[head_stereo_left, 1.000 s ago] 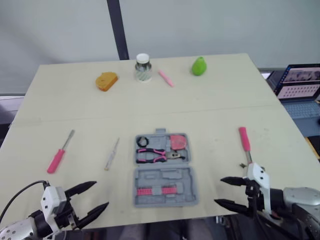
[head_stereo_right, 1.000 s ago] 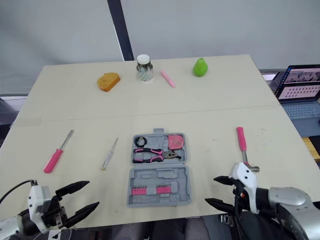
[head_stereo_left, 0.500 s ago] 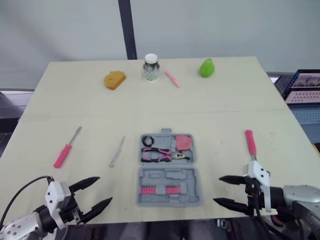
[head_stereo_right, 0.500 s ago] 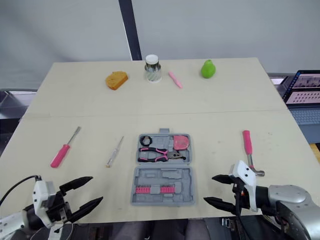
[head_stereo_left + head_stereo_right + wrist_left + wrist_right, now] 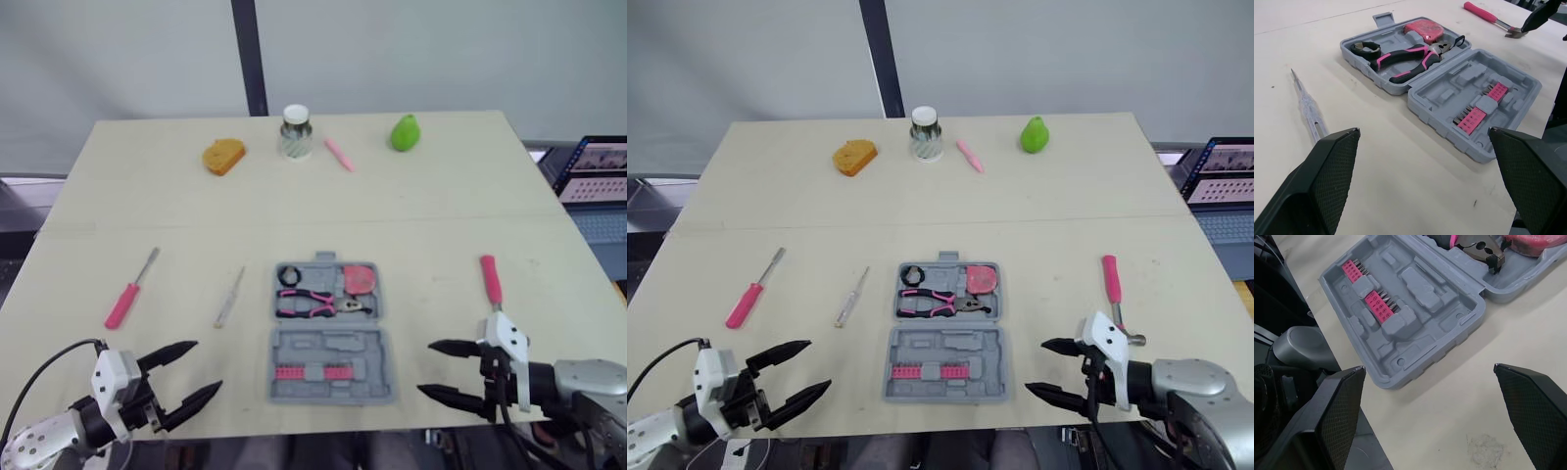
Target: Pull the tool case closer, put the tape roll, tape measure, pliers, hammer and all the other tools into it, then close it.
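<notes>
Left claw (image 5: pixel 208 365) spread at the tabletop's (image 5: pixel 392 215) near edge, screwdriver (image 5: pixel 125 298) and thin driver (image 5: pixel 229 298) loose beyond it, open case (image 5: pixel 328 348) in the centre holding tape roll (image 5: pixel 288 276), pliers (image 5: pixel 312 304) and tape measure (image 5: pixel 360 278), hammer (image 5: pixel 490 281) just beyond the spread right claw (image 5: pixel 424 367): packing looks half done, so the next move is probably a reach for the hammer.
</notes>
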